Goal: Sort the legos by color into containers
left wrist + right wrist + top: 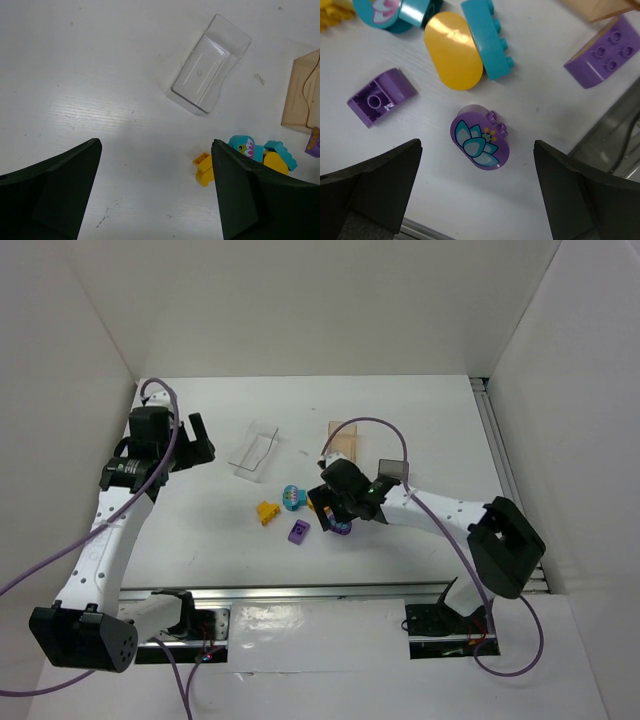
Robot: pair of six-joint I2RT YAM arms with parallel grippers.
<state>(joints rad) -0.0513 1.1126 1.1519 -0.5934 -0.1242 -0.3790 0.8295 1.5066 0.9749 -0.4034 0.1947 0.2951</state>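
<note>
- White table (200,540) inside a white-walled booth. In the top view, bricks clustered mid-frame; clear tray (255,450) and tan tray (345,440) just above the cluster, dark grey tray (392,468) half hidden behind the right arm.
- Right gripper (477,167) hanging over the cluster, fingers spread wide, nothing held.
- Purple lotus-print brick (481,137) centre of the right wrist view, between the finger lines, lying flat on the table and not touched.
- Neighbours in that view: yellow oval brick (453,50) and teal studded brick (487,35) near, above it; purple arch brick (382,95) at left; purple studded brick (600,57) upper right.
- Left gripper (156,165) parked upper left in the top view, likewise spread and holding nothing; yellow brick (204,167) beside its right finger in the left wrist view.
- Likely step: pick the lotus brick.
- Descend straight, keep it centred, close across the flat sides rather than the two studs.
- Stay clear of the yellow oval on the way down; a nudge could scatter the group.
- Lift fully before swinging toward a tray.
</note>
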